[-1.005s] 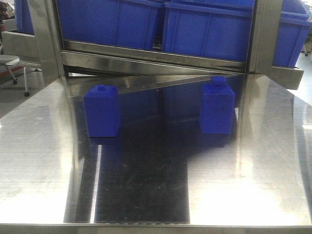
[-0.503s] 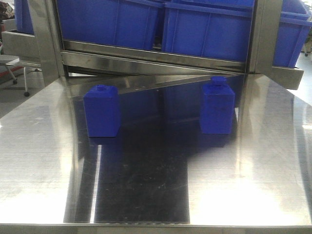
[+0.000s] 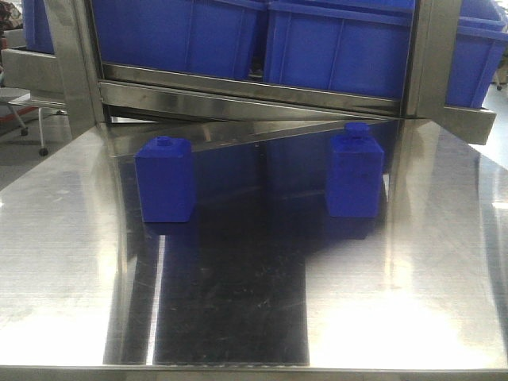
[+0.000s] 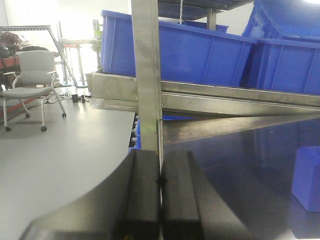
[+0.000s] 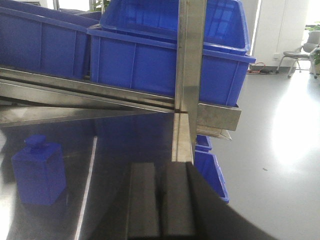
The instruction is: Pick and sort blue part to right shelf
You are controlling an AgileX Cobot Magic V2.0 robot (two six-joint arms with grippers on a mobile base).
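Blue part [image 3: 355,171] upright on the steel worktop [image 3: 238,317], far right, well apart from a second blue block [image 3: 165,178] at far left, shelf [image 3: 254,95] with blue bins [image 3: 341,48] just behind, left fingers [image 4: 142,200] and right fingers [image 5: 145,200] each pressed together, holding nothing

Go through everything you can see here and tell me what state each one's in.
Blue part: upright on the table, nothing gripping it.
Other blue block: upright on the table, apart from it.
Left gripper: shut, empty.
Right gripper: shut, empty.
Blue bins: on the right shelf, open-topped; contents hidden.
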